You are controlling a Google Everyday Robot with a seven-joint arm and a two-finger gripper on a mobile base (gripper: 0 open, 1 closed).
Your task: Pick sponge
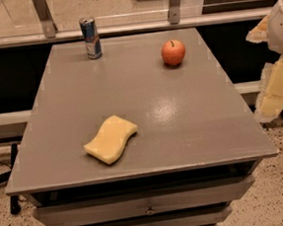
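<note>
The sponge point(111, 139) is a pale yellow foam block with wavy sides. It lies flat on the grey table point(181, 111), at the front left of the top. My gripper point(260, 75) hangs at the right edge of the camera view, beyond the table's right side and far from the sponge. Its cream-yellow segmented fingers point(277, 88) stand apart with nothing between them.
A red apple point(173, 52) sits at the back right of the table. A blue and silver drink can point(91, 37) stands upright at the back left. Drawers point(150, 211) are below the table's front edge. A rail with metal posts runs behind the table.
</note>
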